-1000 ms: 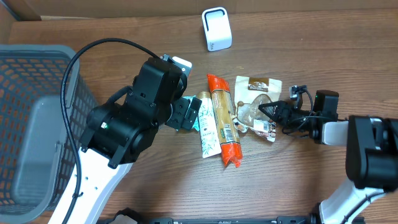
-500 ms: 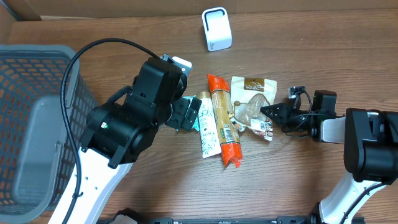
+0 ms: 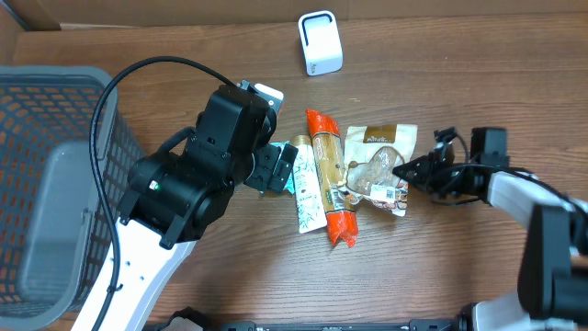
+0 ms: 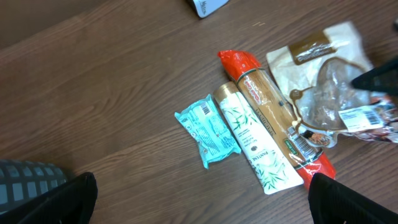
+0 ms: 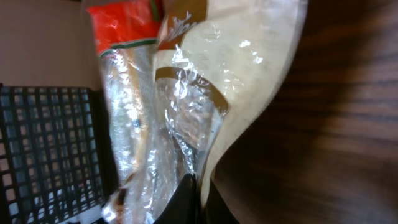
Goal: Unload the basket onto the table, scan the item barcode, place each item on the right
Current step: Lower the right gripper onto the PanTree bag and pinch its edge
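A: Overhead first. The right gripper (image 3: 402, 171) has gone from standing open a second ago to pinched shut on the right edge of the clear pouch (image 3: 377, 156).
B: Agreed. The pouch has moved as well. Half a second ago it was pushed left against the orange-ended sleeve (image 3: 329, 179); now it sits a little further right and is turned, with its brown header pointing up and to the right.
A: So I judge that the grasp step is done and the lift has just begun. The pouch is close to the table, and the white scanner (image 3: 320, 42) is well apart at the far edge.
B: The left gripper (image 3: 273, 168) is spread wide and empty, over the teal packet, unchanged across all three overhead frames.

A: Left wrist. The pouch (image 4: 323, 81) is at the right of the frame, with its white barcode label (image 4: 364, 117) on the lower corner. The dark tip of the right gripper (image 4: 378, 81) comes in from the right edge.
B: The teal packet (image 4: 206, 129), tube (image 4: 252, 146) and sleeve (image 4: 273, 118) lie side by side. There is no earlier frame from this view.

A: Right wrist. The fingers (image 5: 194, 198) are closed together on a fold of the pouch film (image 5: 186, 124).
B: It is a thin, crinkly hold and may slip when lifted higher. The label is not visible here.
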